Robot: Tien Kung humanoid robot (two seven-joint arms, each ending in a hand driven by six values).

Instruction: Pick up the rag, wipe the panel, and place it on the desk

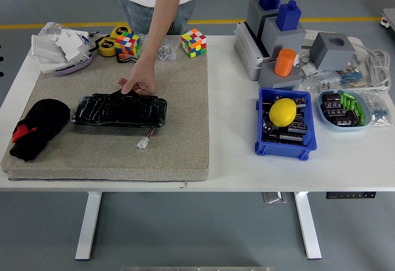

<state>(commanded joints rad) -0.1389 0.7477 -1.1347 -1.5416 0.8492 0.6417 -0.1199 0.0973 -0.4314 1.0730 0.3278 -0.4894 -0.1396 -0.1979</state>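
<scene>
The rag (37,128), a black bundle with a red tag, lies at the left end of the beige mat (179,98). To its right on the mat is the panel (119,110), black and glossy, lying flat. A person at the far side reaches down, and their hand (139,84) rests on the panel's far edge, pinching a black strip there. A small white connector (144,142) with thin wires lies just in front of the panel. Neither robot hand shows in the picture.
At the mat's far edge are two puzzle cubes (193,41), a yellow tape measure (108,45) and a bowl of white scraps (62,49). On the right stand a blue bin (284,144) holding a yellow lemon, grey fixtures (278,30), a parts tray (345,110) and cables.
</scene>
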